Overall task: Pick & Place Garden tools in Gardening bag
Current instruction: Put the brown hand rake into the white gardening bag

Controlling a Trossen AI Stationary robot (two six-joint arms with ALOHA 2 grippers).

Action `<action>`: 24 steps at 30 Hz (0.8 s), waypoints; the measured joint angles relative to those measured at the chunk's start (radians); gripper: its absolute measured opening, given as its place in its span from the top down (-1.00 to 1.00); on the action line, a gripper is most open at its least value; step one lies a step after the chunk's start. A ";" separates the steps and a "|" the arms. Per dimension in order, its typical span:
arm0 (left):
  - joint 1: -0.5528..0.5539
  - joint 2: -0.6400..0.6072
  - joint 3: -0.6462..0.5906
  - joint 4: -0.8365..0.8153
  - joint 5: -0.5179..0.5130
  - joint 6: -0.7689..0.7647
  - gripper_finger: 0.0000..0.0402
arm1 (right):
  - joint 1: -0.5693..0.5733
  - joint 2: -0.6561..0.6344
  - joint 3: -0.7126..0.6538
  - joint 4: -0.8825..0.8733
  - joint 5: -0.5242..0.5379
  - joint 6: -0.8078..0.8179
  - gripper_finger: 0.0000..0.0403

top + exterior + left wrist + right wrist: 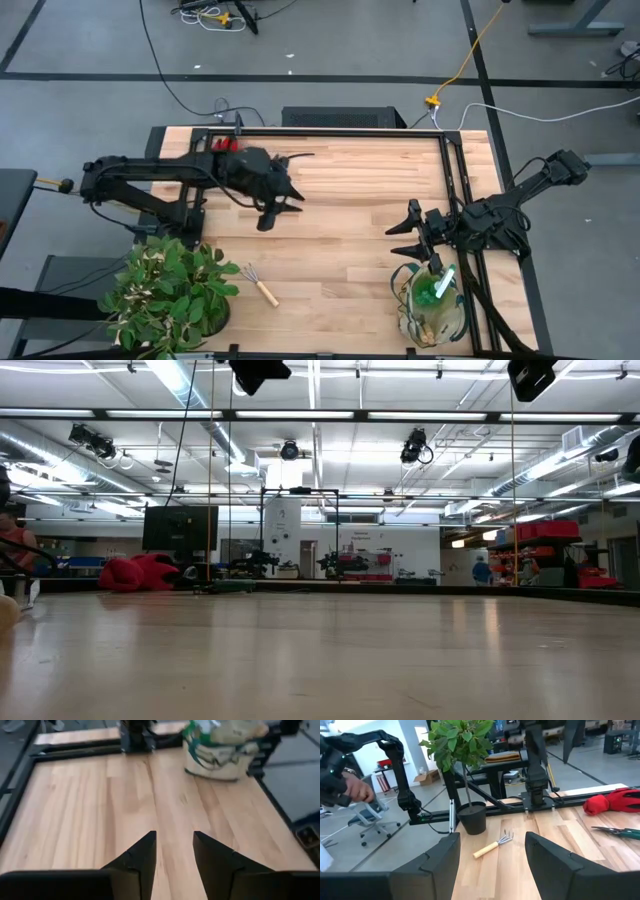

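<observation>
Wooden table [340,200] under both arms. Left gripper [268,215] parted and empty, above bare wood by red gloves [225,146] at far edge. Right gripper [408,222] parted, empty, next to bag [432,305], green-and-white item already inside. Rake [261,284] flat near potted plant [165,295]: probably light, stiff; best gripped mid-handle. Shears [620,832] beside gloves: likely slippery.

Rake [262,286] beside potted plant [170,295], bag [432,305] at table's [340,230] opposite corner
</observation>
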 joint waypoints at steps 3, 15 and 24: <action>-0.013 0.034 0.000 -0.032 0.001 0.060 0.25 | 0.000 0.000 0.000 0.000 0.000 0.000 -0.11; -0.095 0.149 0.000 -0.078 0.000 0.183 0.11 | 0.000 0.000 0.000 -0.006 0.000 0.000 -0.11; -0.214 0.211 0.000 -0.128 -0.003 0.184 0.11 | 0.000 0.000 0.000 -0.013 0.000 0.000 -0.11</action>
